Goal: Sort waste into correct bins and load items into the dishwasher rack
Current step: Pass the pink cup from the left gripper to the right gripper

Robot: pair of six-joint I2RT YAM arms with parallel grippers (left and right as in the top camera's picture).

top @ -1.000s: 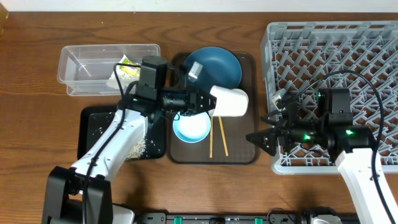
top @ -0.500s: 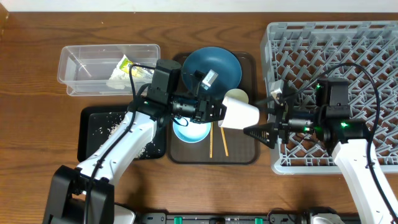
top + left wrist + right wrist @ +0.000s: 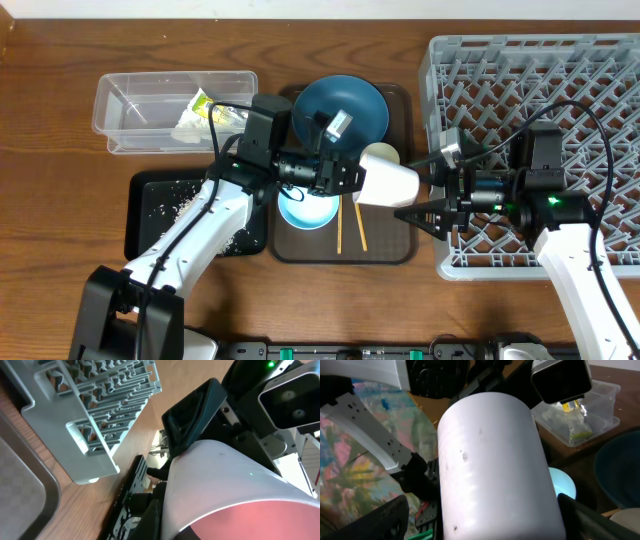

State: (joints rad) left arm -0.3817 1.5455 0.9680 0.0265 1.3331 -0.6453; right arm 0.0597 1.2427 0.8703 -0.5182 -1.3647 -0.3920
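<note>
Over tray (image 3: 396, 242), left end effector (image 3: 352, 182) clamps cup (image 3: 392, 180).

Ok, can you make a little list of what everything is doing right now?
held cup: white, sideways, over the brown tray
left jaws: shut on the held cup
right jaws: open, one on each side of it
brown tray: dish, bowl, chopsticks, other cup
tub: tissue inside
black tray: rice grains
rack: right side, under the right arm
</note>
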